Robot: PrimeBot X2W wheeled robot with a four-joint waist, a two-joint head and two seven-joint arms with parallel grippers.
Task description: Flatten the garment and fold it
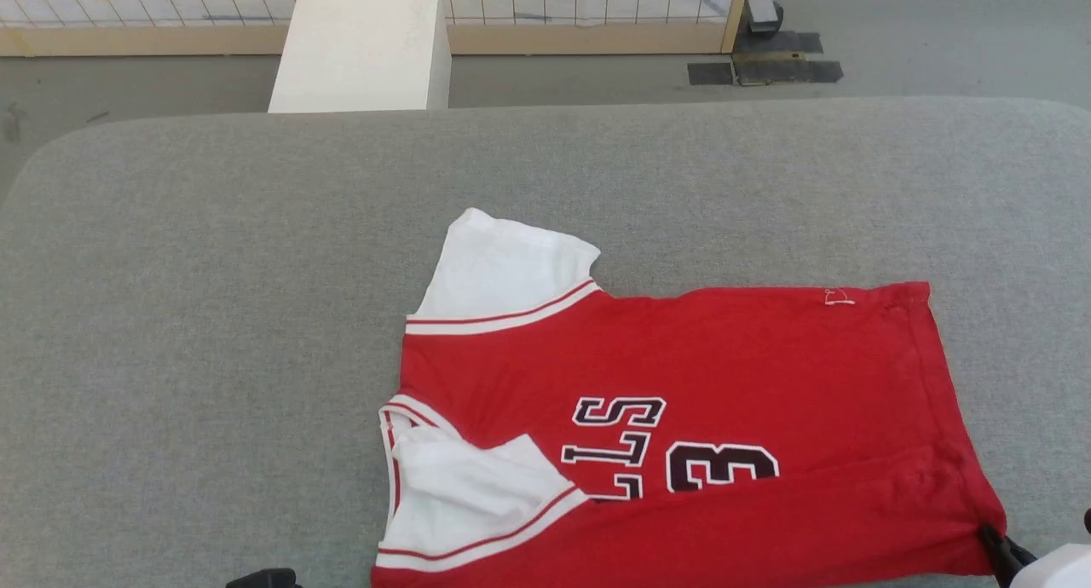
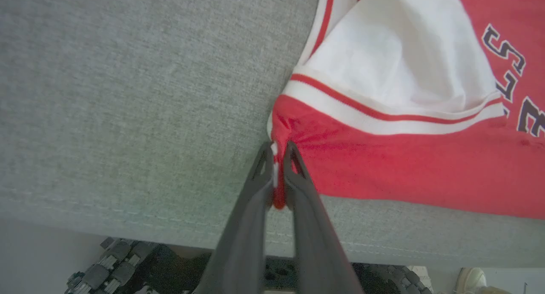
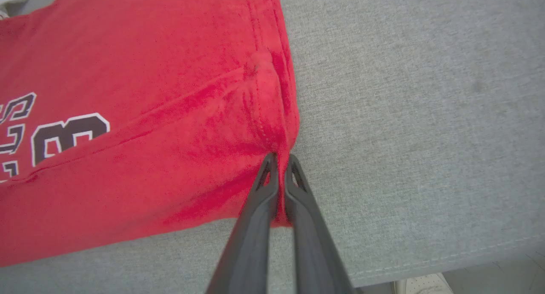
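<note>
A red jersey, the garment (image 1: 682,383), lies front up on a grey padded table (image 1: 213,273), in the lower middle and lower right of the head view, with its collar end to the left and its hem to the right. One white sleeve (image 1: 503,268) points toward the top of the frame and the other sleeve (image 1: 460,486) lies turned in over the chest. My left gripper (image 2: 277,157) is clamped on the garment's corner at centre frame in its wrist view, below that sleeve's striped trim. My right gripper (image 3: 280,164) is pinched on the hem corner. A red strip along the bottom covers part of the black lettering, so I judge a lengthwise fold is under way. The next move calls for opening both grippers and letting go of the corners. The table's near edge (image 2: 127,226) runs just below my fingers, leaving little room there. Wide bare table lies above and left of the garment. A white box (image 1: 358,47) stands beyond the far edge.
</note>
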